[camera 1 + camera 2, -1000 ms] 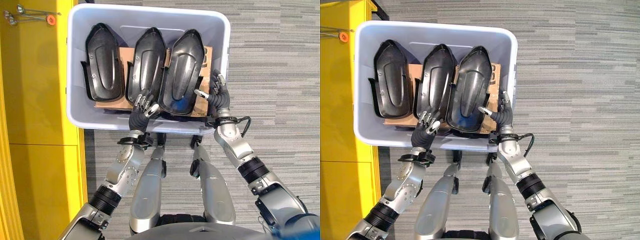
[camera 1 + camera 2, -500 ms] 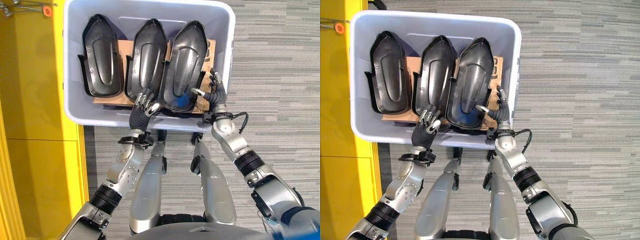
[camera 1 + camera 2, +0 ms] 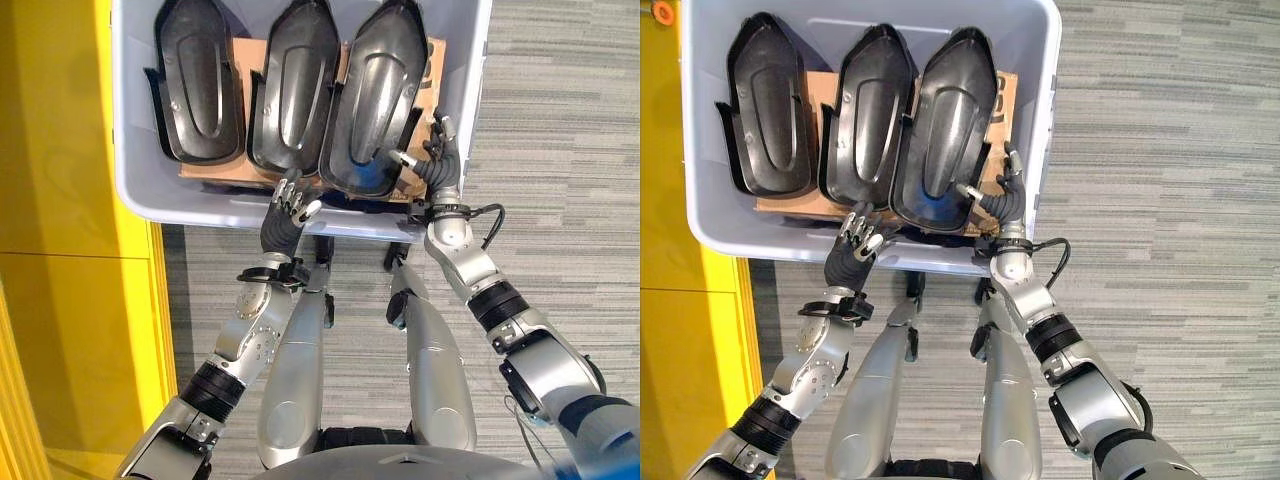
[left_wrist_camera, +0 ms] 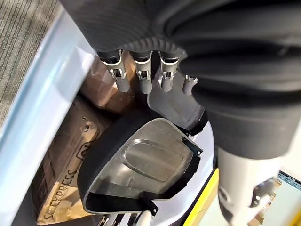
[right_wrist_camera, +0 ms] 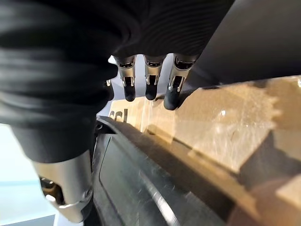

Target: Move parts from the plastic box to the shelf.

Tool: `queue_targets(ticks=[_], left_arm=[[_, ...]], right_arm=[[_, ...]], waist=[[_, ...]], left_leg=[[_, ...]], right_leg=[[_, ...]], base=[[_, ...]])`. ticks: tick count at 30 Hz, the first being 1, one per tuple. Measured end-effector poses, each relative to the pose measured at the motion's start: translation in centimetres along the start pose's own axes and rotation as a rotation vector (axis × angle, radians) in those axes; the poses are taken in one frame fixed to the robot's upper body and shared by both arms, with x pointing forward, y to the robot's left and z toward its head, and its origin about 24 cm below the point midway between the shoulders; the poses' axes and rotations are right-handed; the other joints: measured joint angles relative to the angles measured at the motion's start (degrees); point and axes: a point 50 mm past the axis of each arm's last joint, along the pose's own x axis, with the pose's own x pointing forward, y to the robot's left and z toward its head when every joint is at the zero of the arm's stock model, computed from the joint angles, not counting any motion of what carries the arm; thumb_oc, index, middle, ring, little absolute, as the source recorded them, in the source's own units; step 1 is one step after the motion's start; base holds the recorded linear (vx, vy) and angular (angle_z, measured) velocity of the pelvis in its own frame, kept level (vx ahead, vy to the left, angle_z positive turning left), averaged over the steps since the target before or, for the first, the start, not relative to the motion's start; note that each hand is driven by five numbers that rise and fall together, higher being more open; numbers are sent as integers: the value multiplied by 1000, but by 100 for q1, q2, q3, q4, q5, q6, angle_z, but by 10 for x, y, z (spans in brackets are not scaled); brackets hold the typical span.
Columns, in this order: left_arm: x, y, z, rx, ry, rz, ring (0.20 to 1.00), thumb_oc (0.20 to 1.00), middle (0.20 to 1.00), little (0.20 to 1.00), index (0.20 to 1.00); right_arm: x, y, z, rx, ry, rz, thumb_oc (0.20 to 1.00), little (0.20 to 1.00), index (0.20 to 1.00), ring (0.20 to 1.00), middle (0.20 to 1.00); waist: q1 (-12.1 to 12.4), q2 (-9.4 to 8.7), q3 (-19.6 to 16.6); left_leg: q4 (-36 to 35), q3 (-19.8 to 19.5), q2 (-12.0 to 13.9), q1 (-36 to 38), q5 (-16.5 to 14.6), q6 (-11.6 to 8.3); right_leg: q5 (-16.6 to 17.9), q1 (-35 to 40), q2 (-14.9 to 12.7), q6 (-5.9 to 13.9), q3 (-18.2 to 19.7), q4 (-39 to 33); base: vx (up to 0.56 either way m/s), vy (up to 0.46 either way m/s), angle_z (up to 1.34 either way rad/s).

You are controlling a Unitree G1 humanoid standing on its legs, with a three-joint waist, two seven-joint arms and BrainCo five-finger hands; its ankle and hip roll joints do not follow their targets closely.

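A pale grey plastic box [image 3: 190,208] holds three black moulded parts side by side on cardboard [image 3: 1005,95]: a left part [image 3: 198,80], a middle part [image 3: 292,85] and a right part [image 3: 375,95]. My left hand [image 3: 285,210] hovers at the box's near rim below the middle part, open, its relaxed fingers [image 4: 141,82] holding nothing. My right hand [image 3: 438,170] is inside the box's near right corner, open. Its thumb lies against the right part's near end [image 5: 141,188] and its fingers [image 5: 150,84] are over the cardboard [image 5: 225,122].
A yellow surface [image 3: 60,200] runs along the box's left side. Grey striped carpet [image 3: 560,150] lies to the right of the box and in front of it. The box's right wall [image 3: 1040,120] stands close beside my right hand.
The view has shifted, so the box sits higher in the picture. My left hand has drawn back from the middle part's end to the near rim. My right hand stays by the right part.
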Motion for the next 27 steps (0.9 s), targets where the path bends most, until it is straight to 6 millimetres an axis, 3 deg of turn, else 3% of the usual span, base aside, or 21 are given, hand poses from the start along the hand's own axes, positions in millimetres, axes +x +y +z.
queue_targets(ticks=[5,13,24,25,26,27], left_arm=[[2,-5,11,-10,-56,-27,1000,1000,1000,1000,1000],[6,-9,15,-9,-73,-36,1000,1000,1000,1000,1000],[9,-13,18,-9,-85,-48,1000,1000,1000,1000,1000],[9,-13,18,-9,-85,-48,1000,1000,1000,1000,1000],[9,-13,18,-9,-85,-48,1000,1000,1000,1000,1000],[9,-13,18,-9,-85,-48,1000,1000,1000,1000,1000]], right_arm=[[8,-1,9,7,-26,-35,1000,1000,1000,1000,1000],[15,-1,11,2,-25,-66,1000,1000,1000,1000,1000],[27,5,11,-164,-50,-88,1000,1000,1000,1000,1000],[30,5,13,-179,-49,-88,790,790,790,790,790],[31,5,13,-190,-44,-89,448,448,448,448,448],[31,5,12,-196,-43,-88,395,395,395,395,395]], waist=[[7,6,0],[4,10,1],[-3,17,-4],[-2,19,-5],[1,19,-6],[0,21,-6]], left_leg=[[411,-17,4,-411,-158,42],[653,-29,-4,-601,-242,40],[776,-56,-48,-708,-286,46],[779,-68,-48,-705,-292,54],[785,-80,-48,-706,-298,65],[788,-84,-48,-705,-299,68]], right_leg=[[-224,-468,-74,-10,23,529],[-294,-625,-112,-51,27,731],[-408,-751,-190,-19,26,970],[-416,-751,-191,-23,22,982],[-424,-751,-192,-33,15,999],[-429,-751,-194,-34,11,1010]], base=[[0,6,2],[0,0,0],[2,0,2],[2,7,3],[1,1,4],[0,0,0]])
